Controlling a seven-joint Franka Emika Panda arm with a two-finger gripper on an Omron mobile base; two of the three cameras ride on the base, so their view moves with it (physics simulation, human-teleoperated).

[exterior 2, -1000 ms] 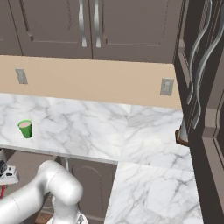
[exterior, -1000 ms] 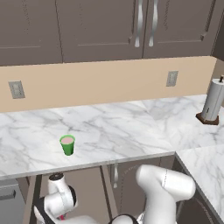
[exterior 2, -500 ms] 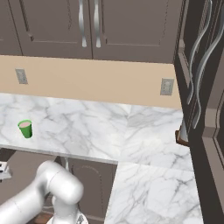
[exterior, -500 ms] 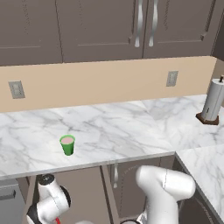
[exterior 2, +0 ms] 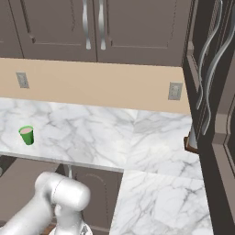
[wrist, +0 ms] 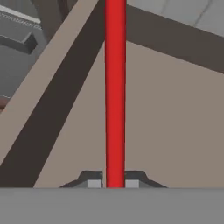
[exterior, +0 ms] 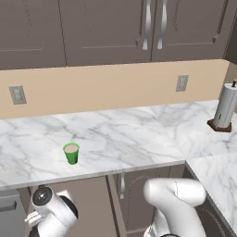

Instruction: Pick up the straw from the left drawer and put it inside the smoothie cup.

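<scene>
No lettering, label, brand mark or number can be read anywhere in this kitchen: the dark cabinet doors (exterior: pixel 106 28), the beige wall with its plain outlet plates (exterior: pixel 182 83) and the marble counter (exterior: pixel 120 134) all carry blank faces (the green smoothie cup (exterior: pixel 71 153) is likewise unmarked, as is the red straw (wrist: pixel 115 87) seen from the hand view).

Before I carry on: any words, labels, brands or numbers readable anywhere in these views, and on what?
None. No text shows on the smoothie cup, the straw clamped in the tool, the wall outlets, the paper towel holder, the upper cabinets or the marble counter; all are plain.
</scene>
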